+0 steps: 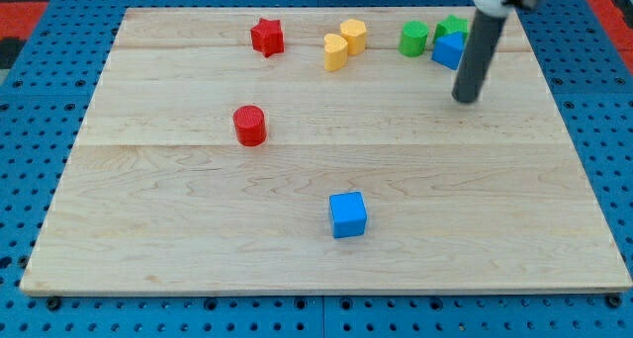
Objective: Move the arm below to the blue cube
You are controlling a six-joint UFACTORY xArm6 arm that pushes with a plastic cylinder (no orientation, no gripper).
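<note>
A blue cube (347, 214) lies on the wooden board (178, 229), below the middle and a little toward the view's right. My tip (464, 99) is far up and to the right of it, near the board's top right. The rod rises from the tip toward the view's top edge. The tip sits just below a second blue block (448, 50), which the rod partly hides.
Along the top: a red star block (267, 37), two yellow blocks (335, 52) (353, 35), a green cylinder (413, 38) and a green block (453, 26) behind the second blue one. A red cylinder (249, 126) stands left of the middle.
</note>
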